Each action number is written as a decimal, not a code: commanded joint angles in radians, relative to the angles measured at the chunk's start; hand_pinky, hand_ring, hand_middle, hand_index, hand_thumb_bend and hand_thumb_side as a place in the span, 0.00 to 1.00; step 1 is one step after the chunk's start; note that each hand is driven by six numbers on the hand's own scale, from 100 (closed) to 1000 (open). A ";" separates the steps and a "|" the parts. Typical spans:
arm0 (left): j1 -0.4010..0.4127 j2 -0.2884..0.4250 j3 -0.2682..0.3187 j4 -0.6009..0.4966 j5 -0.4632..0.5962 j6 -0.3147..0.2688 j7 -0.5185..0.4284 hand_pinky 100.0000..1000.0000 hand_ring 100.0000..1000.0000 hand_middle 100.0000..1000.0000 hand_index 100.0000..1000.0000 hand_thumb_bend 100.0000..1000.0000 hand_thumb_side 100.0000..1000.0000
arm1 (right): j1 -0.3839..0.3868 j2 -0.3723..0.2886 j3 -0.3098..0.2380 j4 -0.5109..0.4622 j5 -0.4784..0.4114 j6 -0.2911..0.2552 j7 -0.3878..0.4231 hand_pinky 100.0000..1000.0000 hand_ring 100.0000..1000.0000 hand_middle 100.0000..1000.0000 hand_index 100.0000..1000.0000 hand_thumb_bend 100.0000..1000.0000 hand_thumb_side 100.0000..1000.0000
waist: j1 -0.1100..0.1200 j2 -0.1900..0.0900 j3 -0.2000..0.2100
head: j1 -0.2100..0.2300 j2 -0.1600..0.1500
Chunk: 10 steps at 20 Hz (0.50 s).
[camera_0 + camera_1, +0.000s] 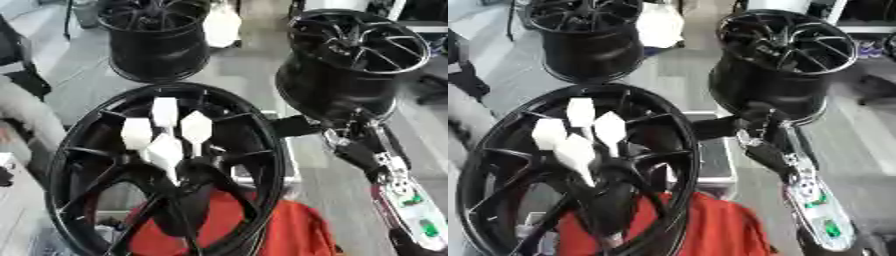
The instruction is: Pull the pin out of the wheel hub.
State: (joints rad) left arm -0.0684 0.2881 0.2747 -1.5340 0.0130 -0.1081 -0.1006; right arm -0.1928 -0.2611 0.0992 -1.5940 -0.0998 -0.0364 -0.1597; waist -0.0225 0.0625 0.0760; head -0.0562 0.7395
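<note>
A large black wheel fills the lower left of both views, standing tilted with its spokes toward the camera. Four white pins stick out of the hub at its middle, close together, each with a wide pointed head and a thin stem going down into the hub. No hand touches them. Under the wheel lies a red cloth; its folds show through the spokes and to the right of the rim.

Behind, at the far left, a second black wheel stands on the grey floor, and a third one stands at the far right.

The right arm comes up from the lower right corner, with silver parts and green spots on it. Its right hand is black and reaches to the wheel's right rim, just below the third wheel. I cannot tell if its fingers are open or curled, or if they hold anything.

The left hand shows in no view.
</note>
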 commanded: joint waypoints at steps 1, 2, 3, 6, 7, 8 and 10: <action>-0.011 0.015 0.002 -0.022 0.004 -0.002 -0.005 0.47 0.47 0.39 0.73 0.00 0.55 | -0.012 -0.012 0.000 -0.026 -0.002 -0.002 0.005 0.58 0.58 0.63 0.76 0.16 0.02 | 0.002 -0.007 0.001 | 0.001 0.003; -0.011 0.016 0.003 -0.022 0.004 -0.003 -0.005 0.47 0.47 0.39 0.73 0.00 0.55 | -0.012 -0.012 0.000 -0.026 -0.002 -0.001 0.006 0.58 0.58 0.63 0.76 0.16 0.02 | 0.002 -0.006 0.000 | 0.000 0.001; -0.012 0.017 0.003 -0.022 0.005 -0.004 -0.005 0.46 0.47 0.39 0.73 0.00 0.55 | -0.012 -0.013 0.000 -0.026 -0.001 -0.001 0.006 0.58 0.58 0.63 0.76 0.16 0.02 | 0.003 -0.006 0.000 | 0.000 0.002; -0.014 0.024 0.002 -0.024 0.007 -0.006 -0.010 0.46 0.47 0.39 0.73 0.00 0.55 | -0.010 -0.011 -0.001 -0.025 -0.001 -0.001 0.005 0.58 0.58 0.63 0.76 0.16 0.01 | 0.003 -0.007 -0.001 | 0.001 0.004; -0.014 0.029 0.003 -0.026 0.007 -0.007 -0.011 0.46 0.47 0.39 0.73 0.00 0.55 | -0.010 -0.011 0.000 -0.025 -0.001 -0.001 0.005 0.58 0.58 0.63 0.76 0.17 0.02 | 0.003 -0.008 -0.001 | 0.001 0.003; -0.014 0.035 0.004 -0.029 0.008 -0.009 -0.012 0.47 0.47 0.40 0.73 0.00 0.54 | -0.011 -0.011 0.000 -0.025 -0.001 -0.001 0.005 0.58 0.58 0.63 0.76 0.17 0.02 | 0.004 -0.009 -0.002 | 0.001 0.001; -0.018 0.064 0.001 -0.041 0.014 -0.016 -0.019 0.47 0.48 0.40 0.73 0.00 0.54 | -0.011 -0.012 -0.001 -0.025 0.000 0.000 0.003 0.58 0.58 0.62 0.76 0.17 0.01 | 0.004 -0.010 -0.006 | -0.001 0.000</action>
State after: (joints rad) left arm -0.0726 0.3092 0.2742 -1.5467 0.0196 -0.1197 -0.1143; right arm -0.1928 -0.2601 0.0994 -1.5941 -0.0998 -0.0351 -0.1585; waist -0.0218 0.0620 0.0695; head -0.0562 0.7450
